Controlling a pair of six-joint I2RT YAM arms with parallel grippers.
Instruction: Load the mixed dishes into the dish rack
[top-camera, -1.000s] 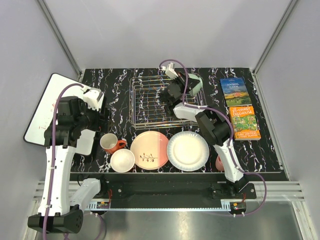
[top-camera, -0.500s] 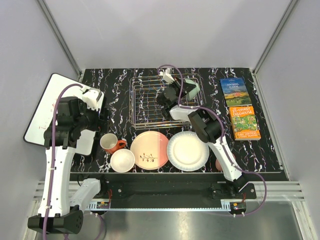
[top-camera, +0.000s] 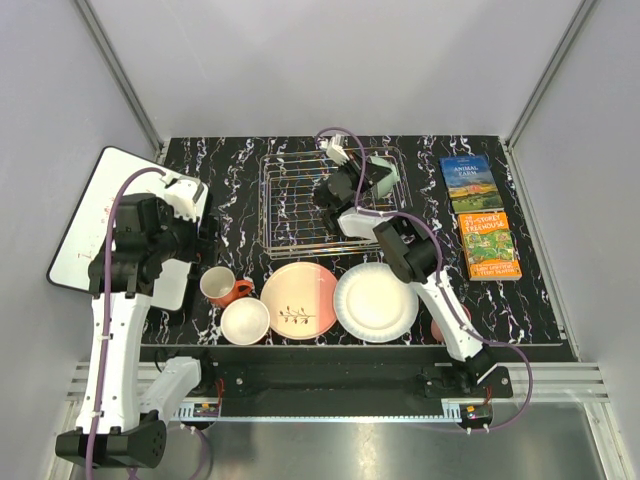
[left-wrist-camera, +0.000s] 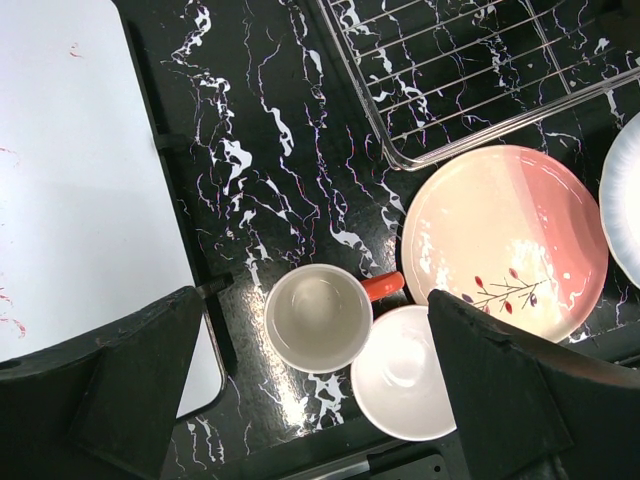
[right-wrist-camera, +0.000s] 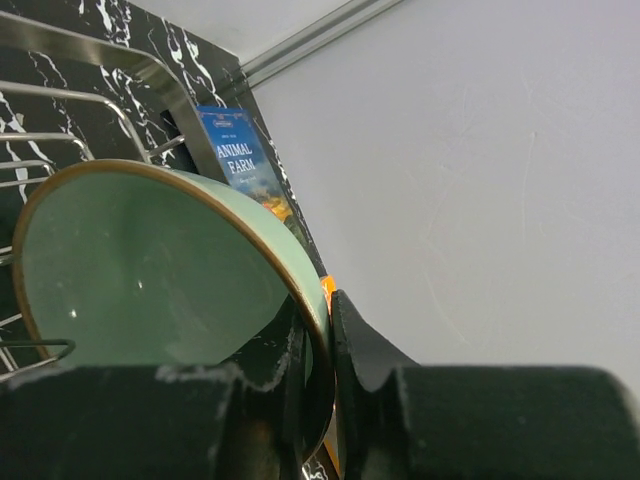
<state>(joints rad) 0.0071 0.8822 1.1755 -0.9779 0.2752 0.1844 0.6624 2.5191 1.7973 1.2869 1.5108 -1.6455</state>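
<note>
**Q:** How far along is loading?

**A:** Nearest, the white bowl (top-camera: 245, 320), mug (top-camera: 222, 287), pink-and-cream plate (top-camera: 299, 299) and white plate (top-camera: 376, 301) lie unloaded on the table (top-camera: 230, 180). Beyond them, the dish rack (top-camera: 300, 200) has only the mint-green bowl (right-wrist-camera: 150, 270), tilted at its far right corner.

**Q:** And the jaws?

**A:** The left gripper (left-wrist-camera: 315, 370) is wide apart and empty above the mug. The right gripper (right-wrist-camera: 322, 340) is clamped on the mint-green bowl's rim.
</note>
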